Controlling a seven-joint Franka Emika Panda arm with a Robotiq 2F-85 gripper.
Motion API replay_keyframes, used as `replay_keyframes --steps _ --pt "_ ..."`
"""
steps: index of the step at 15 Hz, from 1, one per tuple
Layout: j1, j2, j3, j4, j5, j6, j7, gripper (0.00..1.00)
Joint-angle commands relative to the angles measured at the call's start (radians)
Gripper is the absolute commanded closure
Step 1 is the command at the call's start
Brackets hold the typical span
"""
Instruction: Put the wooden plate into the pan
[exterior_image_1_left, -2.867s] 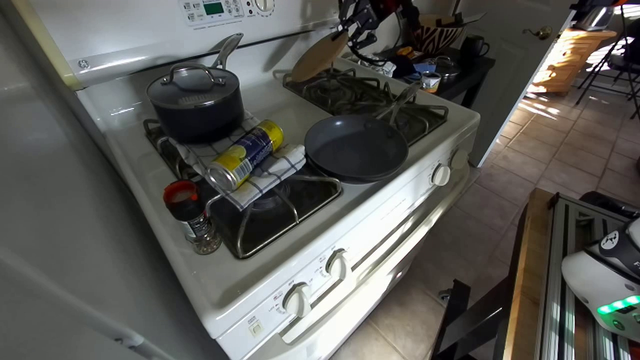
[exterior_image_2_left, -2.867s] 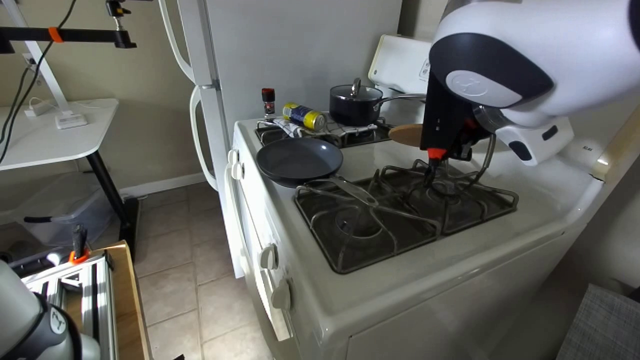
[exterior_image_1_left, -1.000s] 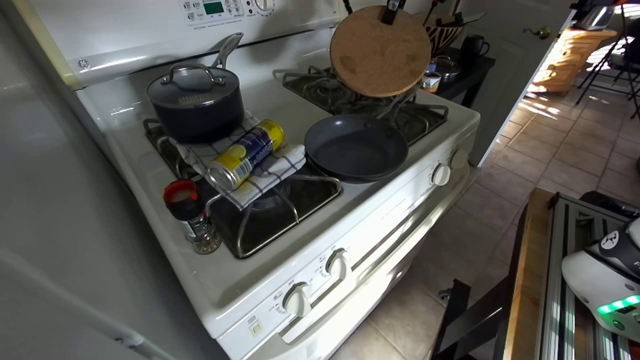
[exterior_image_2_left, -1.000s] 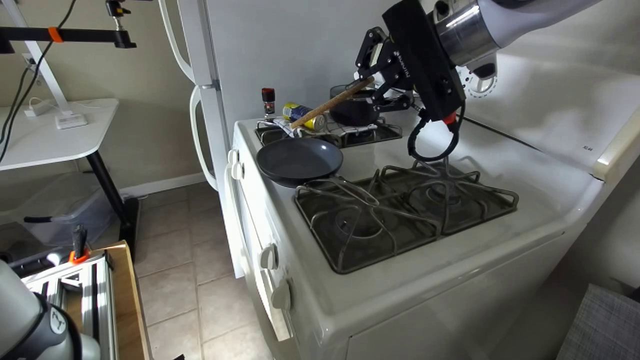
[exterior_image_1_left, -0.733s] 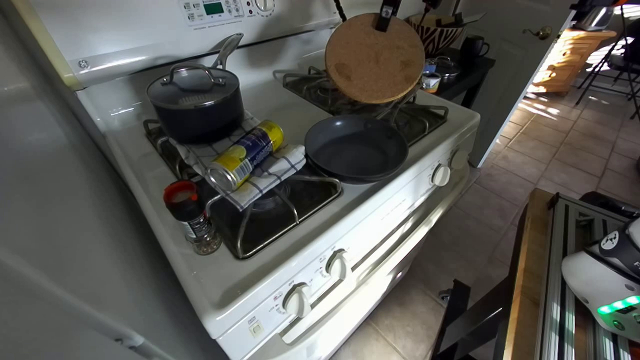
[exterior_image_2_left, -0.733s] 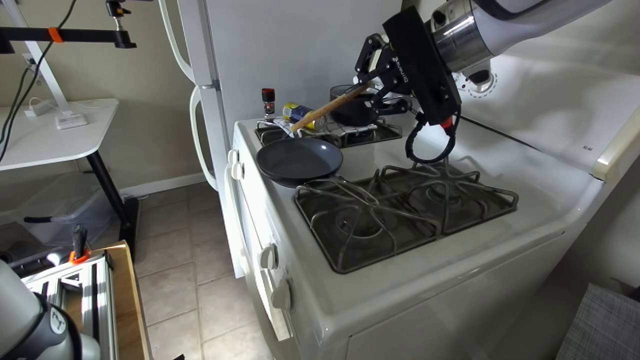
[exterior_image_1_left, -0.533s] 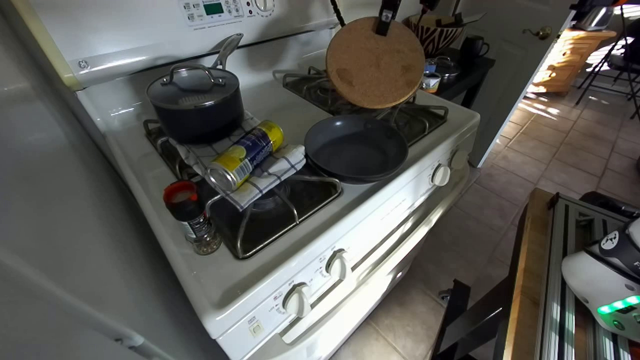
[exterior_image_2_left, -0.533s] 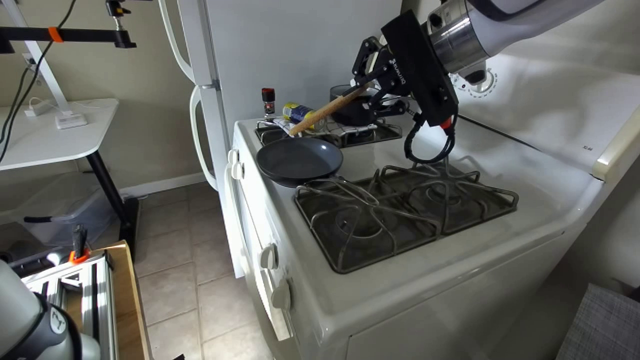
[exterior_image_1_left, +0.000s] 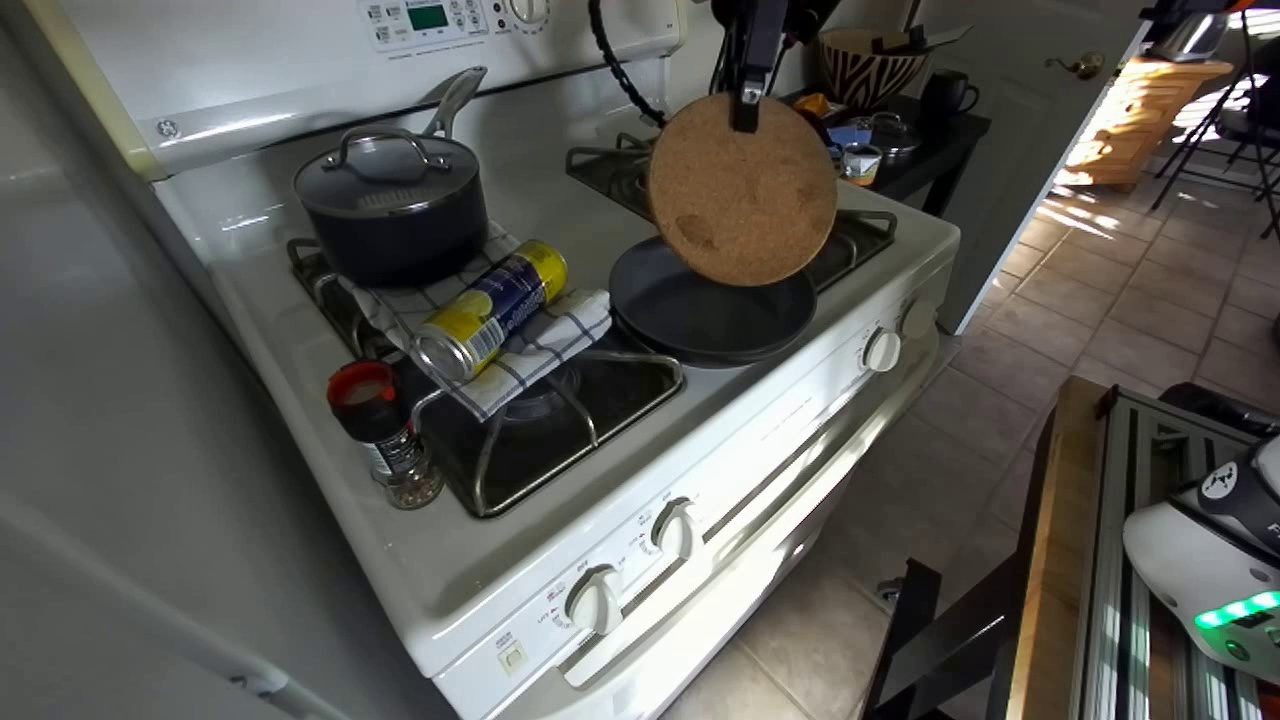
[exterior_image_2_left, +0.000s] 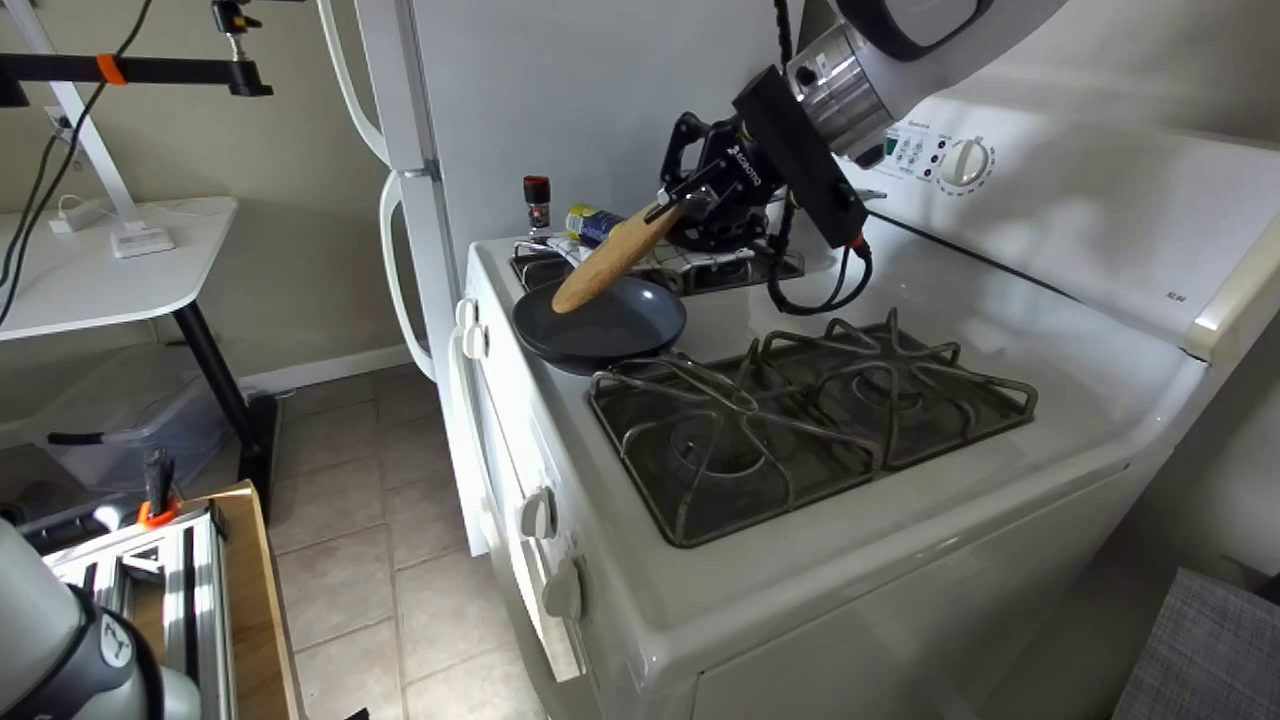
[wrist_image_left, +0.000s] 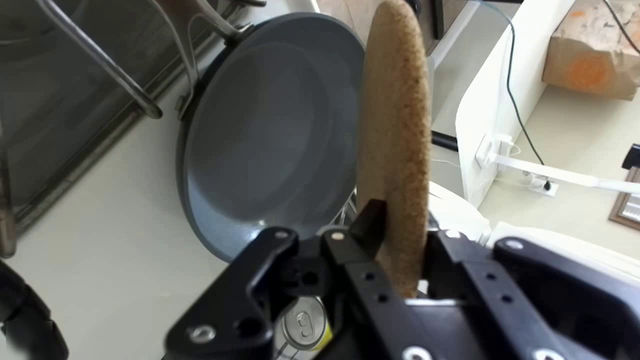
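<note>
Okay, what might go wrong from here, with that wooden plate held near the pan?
The gripper pinches the wooden plate only near its edge, so it may swivel or slip. The plate is tilted and looks nearly as wide as the pan, so it might settle askew. The pan sits near the front of the stove; a bump could shift it.

Wooden plate (exterior_image_2_left: 612, 262) and claw (wrist_image_left: 402, 227) — lower than a moment ago — now nearer the pan (exterior_image_2_left: 612, 332).
</note>
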Motion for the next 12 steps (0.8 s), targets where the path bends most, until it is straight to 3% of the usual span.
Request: replay_keyframes --steps 1,12 --pt "0.019 0.036 0.034 0.038 -0.033 0.019 -0.033 0.97" --pt "0.048 0.059 0.065 0.025 -0.063 0.059 -0.010 0.97"
